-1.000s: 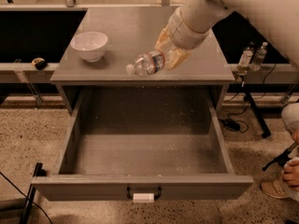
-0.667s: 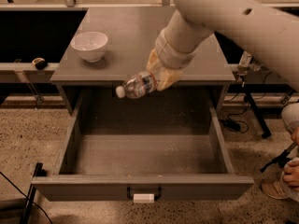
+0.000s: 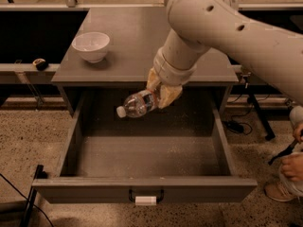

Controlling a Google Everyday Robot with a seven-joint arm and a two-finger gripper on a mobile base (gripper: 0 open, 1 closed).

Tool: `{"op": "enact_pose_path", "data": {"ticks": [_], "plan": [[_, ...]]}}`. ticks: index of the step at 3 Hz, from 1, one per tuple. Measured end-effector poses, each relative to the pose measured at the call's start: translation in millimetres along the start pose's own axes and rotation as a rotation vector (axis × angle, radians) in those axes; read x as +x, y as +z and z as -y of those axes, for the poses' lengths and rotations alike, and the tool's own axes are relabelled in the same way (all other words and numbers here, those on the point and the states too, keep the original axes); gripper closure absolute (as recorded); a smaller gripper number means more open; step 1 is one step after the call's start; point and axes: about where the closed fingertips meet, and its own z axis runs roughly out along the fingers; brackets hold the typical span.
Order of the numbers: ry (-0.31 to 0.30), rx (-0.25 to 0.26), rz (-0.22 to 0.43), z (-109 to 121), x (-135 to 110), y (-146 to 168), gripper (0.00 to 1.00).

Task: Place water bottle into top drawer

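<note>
We have the gripper (image 3: pixel 159 92) clamped on the base of the water bottle (image 3: pixel 137 104), which hangs over the rear of the open top drawer (image 3: pixel 147 157), long axis pointing toward eight o'clock, cap first, with the drawer floor at six o'clock.

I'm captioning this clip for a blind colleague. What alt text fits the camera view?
The robot's claw grips a clear water bottle on its side, cap pointing left, in the air over the rear of the open top drawer. A white bowl sits on the cabinet top, left of the arm.
</note>
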Motion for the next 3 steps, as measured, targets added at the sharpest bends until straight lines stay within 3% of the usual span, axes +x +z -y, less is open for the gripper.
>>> {"op": "enact_pose_path", "data": {"ticks": [1, 2, 3], "plan": [[0.166, -0.04, 0.138, -26.1, 10.5, 61.1, 1.0], [0.353, -0.083, 0.231, -61.0, 22.8, 122.9, 1.0], [0.474, -0.154, 0.278, -84.6, 25.9, 171.8, 1.0]]}}
